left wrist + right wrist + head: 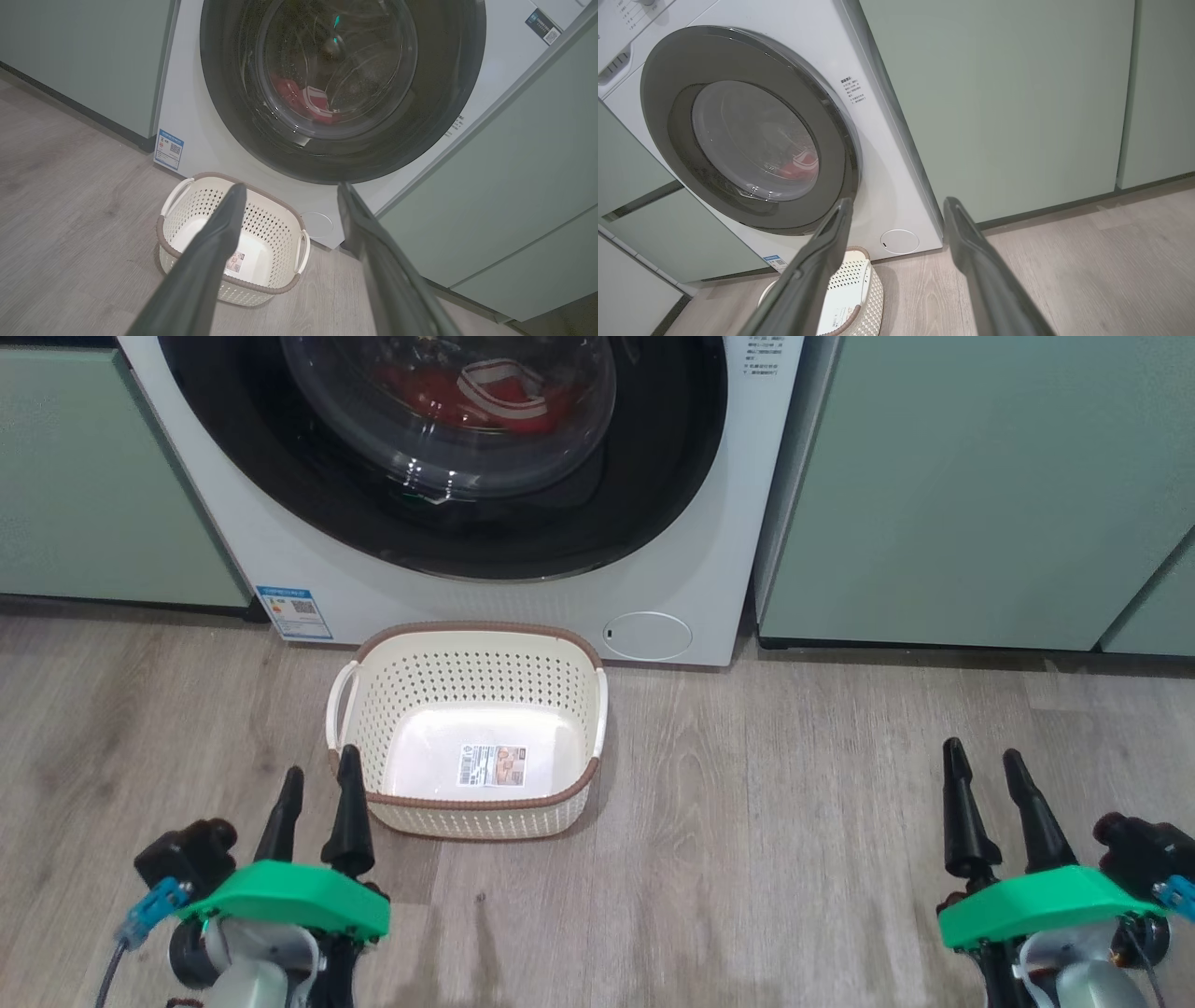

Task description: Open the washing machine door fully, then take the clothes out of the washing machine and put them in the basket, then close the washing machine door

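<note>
The shut washing machine door (443,448) lies far ahead, nearer the left pincer (321,761) than the right pincer (982,748), both gaping, empty.

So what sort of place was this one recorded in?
Most likely a home laundry or utility corner, though it could be a mock-up. A white front-loading washing machine stands between pale green cabinets, and a cream basket sits before it on a wood-look floor.

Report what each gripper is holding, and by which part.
Nothing is held: the left gripper and the right gripper both stand open and empty.
</note>
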Motion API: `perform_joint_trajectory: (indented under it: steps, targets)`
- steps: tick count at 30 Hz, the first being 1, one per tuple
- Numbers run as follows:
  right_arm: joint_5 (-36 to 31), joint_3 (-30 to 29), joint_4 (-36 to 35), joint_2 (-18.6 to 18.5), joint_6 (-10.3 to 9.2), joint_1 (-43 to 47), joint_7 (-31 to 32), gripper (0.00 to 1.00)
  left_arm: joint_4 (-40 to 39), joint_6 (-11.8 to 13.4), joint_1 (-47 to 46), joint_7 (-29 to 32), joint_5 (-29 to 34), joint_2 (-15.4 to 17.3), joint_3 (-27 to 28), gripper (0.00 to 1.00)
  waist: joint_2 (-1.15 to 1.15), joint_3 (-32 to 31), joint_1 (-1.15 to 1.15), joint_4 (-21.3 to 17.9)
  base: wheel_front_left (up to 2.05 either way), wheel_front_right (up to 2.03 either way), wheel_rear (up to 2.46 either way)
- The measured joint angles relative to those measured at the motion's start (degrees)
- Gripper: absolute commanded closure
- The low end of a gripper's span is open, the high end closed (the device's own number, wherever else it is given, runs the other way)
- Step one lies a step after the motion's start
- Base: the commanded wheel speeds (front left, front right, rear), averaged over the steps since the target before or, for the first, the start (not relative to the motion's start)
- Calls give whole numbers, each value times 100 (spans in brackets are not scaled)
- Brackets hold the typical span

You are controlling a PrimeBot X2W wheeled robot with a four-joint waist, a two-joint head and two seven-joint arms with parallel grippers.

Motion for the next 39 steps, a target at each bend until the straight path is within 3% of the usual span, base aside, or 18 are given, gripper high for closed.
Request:
perform_joint_trajectory:
  steps: [39]
  targets:
    - [-2014, -31, 81, -5, 0, -101, -648, 0, 240, 5, -251, -645, 2357, 5, -192, 0, 0, -5, 0, 107, 0, 0, 0]
